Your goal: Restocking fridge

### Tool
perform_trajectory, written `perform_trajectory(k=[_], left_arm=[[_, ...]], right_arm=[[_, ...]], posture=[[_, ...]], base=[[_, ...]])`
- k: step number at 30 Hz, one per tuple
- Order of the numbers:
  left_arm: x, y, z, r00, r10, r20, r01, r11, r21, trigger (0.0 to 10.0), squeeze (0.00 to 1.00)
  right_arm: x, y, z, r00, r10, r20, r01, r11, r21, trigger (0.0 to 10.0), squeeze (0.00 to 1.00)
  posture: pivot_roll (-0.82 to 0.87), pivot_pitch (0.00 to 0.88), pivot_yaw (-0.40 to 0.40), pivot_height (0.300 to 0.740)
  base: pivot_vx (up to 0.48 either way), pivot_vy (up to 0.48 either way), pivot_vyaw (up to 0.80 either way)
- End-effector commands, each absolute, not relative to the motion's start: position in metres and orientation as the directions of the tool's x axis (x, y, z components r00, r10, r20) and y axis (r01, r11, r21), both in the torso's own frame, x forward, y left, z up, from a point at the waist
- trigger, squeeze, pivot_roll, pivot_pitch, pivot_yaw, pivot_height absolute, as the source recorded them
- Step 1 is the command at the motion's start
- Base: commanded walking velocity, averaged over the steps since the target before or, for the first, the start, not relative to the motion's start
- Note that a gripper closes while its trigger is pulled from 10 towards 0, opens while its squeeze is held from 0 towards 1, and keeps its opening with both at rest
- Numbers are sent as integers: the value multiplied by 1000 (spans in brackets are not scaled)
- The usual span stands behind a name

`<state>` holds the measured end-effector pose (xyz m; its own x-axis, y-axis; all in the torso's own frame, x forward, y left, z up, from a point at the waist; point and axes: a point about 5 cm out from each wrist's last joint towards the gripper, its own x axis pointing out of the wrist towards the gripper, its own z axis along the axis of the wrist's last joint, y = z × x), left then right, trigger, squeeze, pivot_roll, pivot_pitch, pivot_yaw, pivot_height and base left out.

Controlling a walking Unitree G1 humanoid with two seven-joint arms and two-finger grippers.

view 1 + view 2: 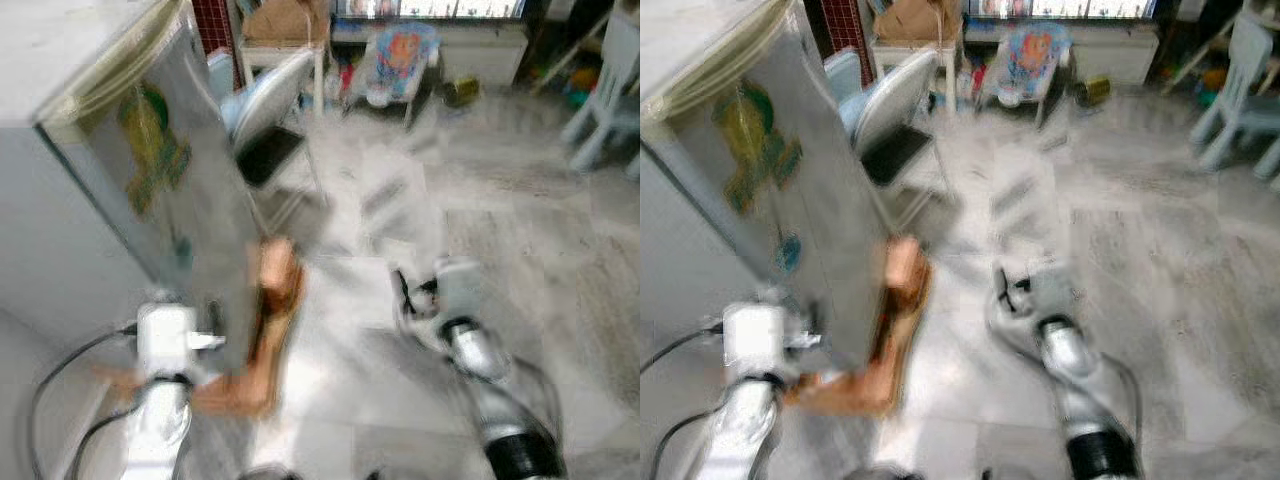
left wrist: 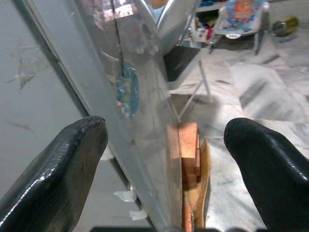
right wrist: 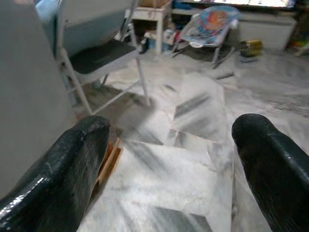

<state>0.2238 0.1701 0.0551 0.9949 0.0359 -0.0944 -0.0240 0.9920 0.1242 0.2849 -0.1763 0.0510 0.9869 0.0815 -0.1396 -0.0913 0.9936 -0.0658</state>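
Note:
A small silver fridge (image 1: 170, 170) with stickers on its door stands at my left on a wooden base (image 1: 268, 320). My left gripper (image 2: 164, 145) is open, low down at the door's edge, and that edge runs between its two black fingers (image 2: 58, 164). Its silver wrist (image 1: 165, 340) sits just in front of the fridge's lower corner. My right gripper (image 3: 169, 145) is open and holds nothing, out over the marble floor (image 1: 480, 220) to the right of the fridge. The head views are blurred.
A grey folding chair (image 1: 265, 110) stands just behind the fridge. Further back are a colourful baby bouncer (image 1: 400, 55), a low white cabinet (image 1: 480, 50) and a can (image 2: 285, 25) on the floor. A white plastic chair (image 1: 610, 90) is at the far right.

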Motion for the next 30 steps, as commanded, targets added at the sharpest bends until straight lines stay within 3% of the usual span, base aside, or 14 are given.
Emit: perform_trajectory(k=[1, 10, 23, 30], left_arm=[[225, 175, 59, 996, 35, -80, -24, 990, 139, 10000, 0], [228, 168, 60, 997, 15, -72, -7, 993, 117, 10000, 0], [245, 169, 63, 994, 84, -72, -77, 992, 97, 10000, 0], [252, 177, 63, 986, 147, -77, -139, 985, 97, 10000, 0]], right_arm=[[288, -168, 56, 988, 96, -119, -103, 993, -57, 10000, 0], [290, -169, 56, 987, 97, -126, -106, 992, -68, 10000, 0], [290, -168, 57, 986, 110, -128, -120, 990, -78, 10000, 0], [287, -170, 56, 985, 115, -131, -127, 988, -88, 10000, 0]], posture=[[-15, 52, 38, 740], [-11, 53, 23, 740], [-21, 62, 12, 740], [-33, 68, 9, 740]], base=[[0, 0, 0], [0, 0, 0], [0, 0, -772], [0, 0, 0]])
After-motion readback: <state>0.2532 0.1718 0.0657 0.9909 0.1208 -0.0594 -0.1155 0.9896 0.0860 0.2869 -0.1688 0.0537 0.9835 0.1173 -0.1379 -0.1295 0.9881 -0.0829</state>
